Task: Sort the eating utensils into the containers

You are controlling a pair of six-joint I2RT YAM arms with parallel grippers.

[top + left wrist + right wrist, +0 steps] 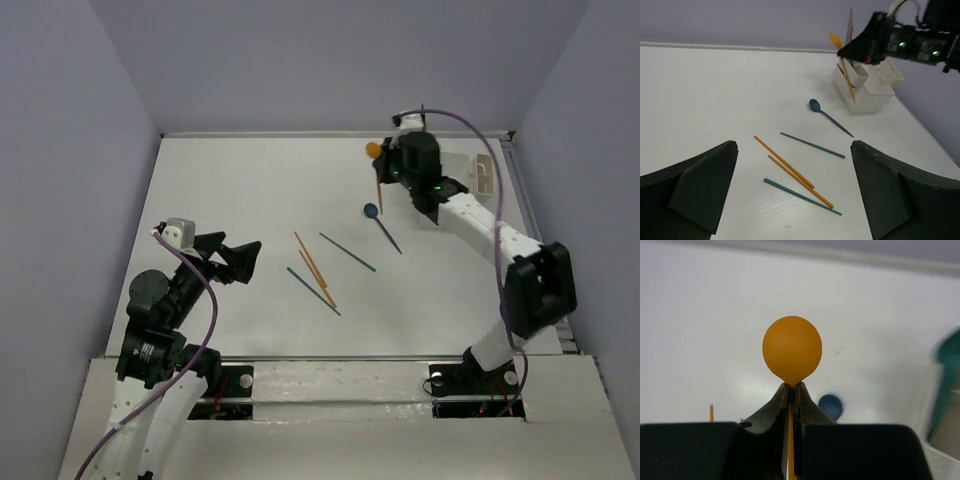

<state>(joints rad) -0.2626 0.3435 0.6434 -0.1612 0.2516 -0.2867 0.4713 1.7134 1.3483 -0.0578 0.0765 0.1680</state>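
Orange spoon (792, 350) pinched between right fingers (766, 416).

Chopsticks (315, 268), teal spoon (382, 224) block centre; left table (220, 190) open.

Orange spoon (792, 349), teal spoon (815, 105), two orange chopsticks (785, 162), two dark teal chopsticks (812, 145), white caddy (870, 92), white table (715, 90)

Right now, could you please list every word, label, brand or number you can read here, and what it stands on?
None. No word, label, number or sign shows on the orange spoon, the white caddy, the chopsticks, the teal spoon or the right gripper; behind it only green lights glow.
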